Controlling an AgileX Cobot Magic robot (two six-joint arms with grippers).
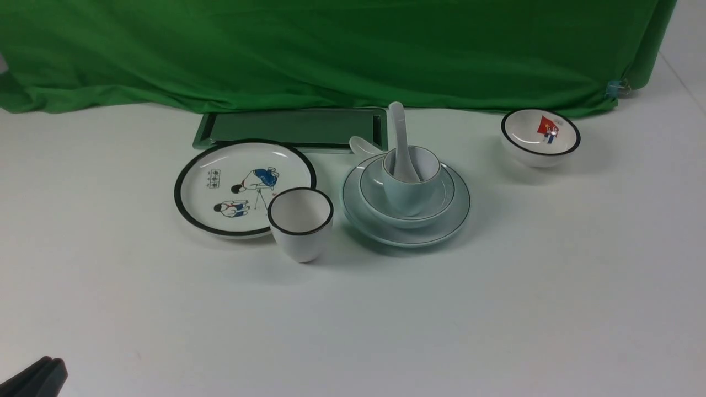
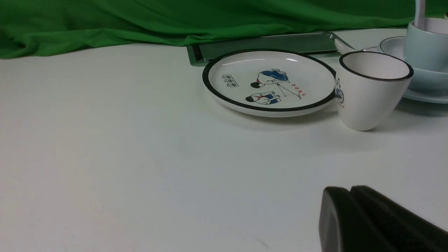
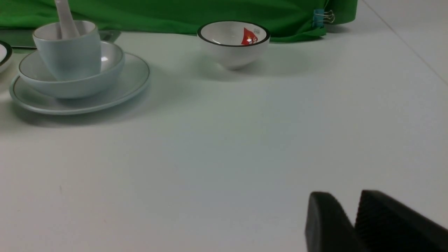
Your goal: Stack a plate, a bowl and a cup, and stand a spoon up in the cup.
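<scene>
Stack stands centre-right of the front view: plate [image 1: 406, 236] on the bench [image 1: 353, 320], bowl [image 1: 408, 216] nested on it, cup [image 1: 405, 196] in the bowl, spoon [image 1: 401, 144] in the cup, scoop down, handle leaning on the far rim. Widest at the bottom, so the pile looks steady; task reads as done.

Left pincer [image 2: 350, 213], lower right of its wrist view: fingers pressed together, holding nothing. Right pincer [image 3: 353, 224], lower right of its wrist view: a narrow gap between the fingers, nothing in it. Both are well apart from the stack.

Only the front view shows the spoon whole, with a second white scoop [image 1: 363, 146] behind the stack; the right pincer does not show there.
</scene>
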